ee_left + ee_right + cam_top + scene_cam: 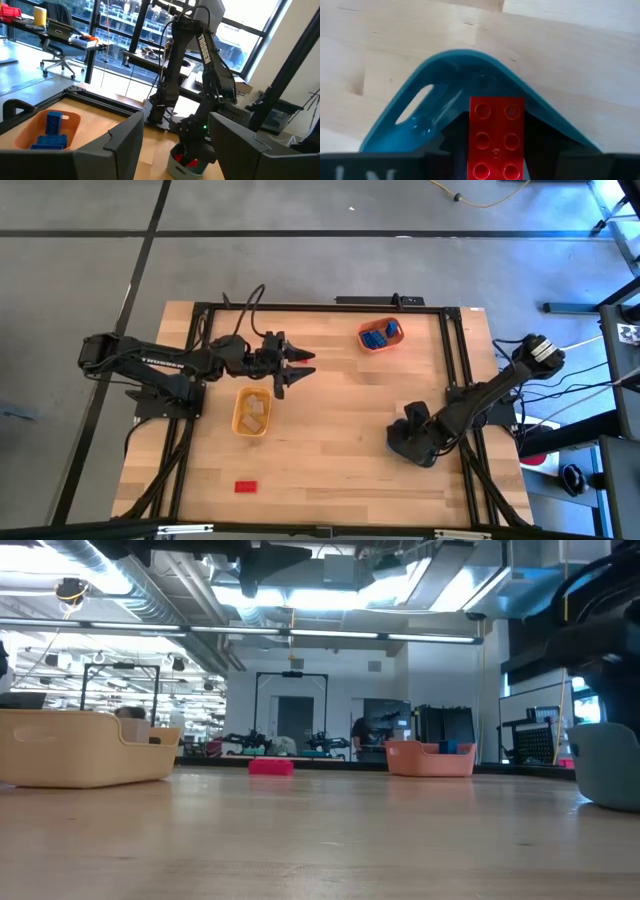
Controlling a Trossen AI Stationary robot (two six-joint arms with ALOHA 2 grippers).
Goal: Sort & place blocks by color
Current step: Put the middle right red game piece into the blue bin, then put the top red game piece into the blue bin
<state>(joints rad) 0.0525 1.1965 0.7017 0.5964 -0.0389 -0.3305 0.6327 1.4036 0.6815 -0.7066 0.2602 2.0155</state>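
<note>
My right gripper (415, 442) is lowered into the slate-blue tray (420, 95) near the table's right edge and is shut on a red block (496, 137). Another red block (246, 486) lies flat on the table near the near edge. My left gripper (297, 372) hovers open and holds nothing, just beyond the yellow tray (250, 412), which holds beige blocks (256, 409). The orange tray (380, 335) at the far side holds blue blocks (52, 131). In the left wrist view, something red (190, 161) shows in the slate-blue tray under the right arm. My right gripper pinches the red block between its two fingers by its long sides (474, 150). The fingers lie along the block, and its studded face is turned toward the wrist camera. The block's free end (496, 102) is over the inside of the slate-blue tray. I cannot tell whether it rests on the tray floor.
A black frame (300, 306) runs along the table's far, left and right edges. The wide middle of the wooden table top (340, 420) lies bare between the trays. The right arm's base (470, 395) stands at the right edge.
</note>
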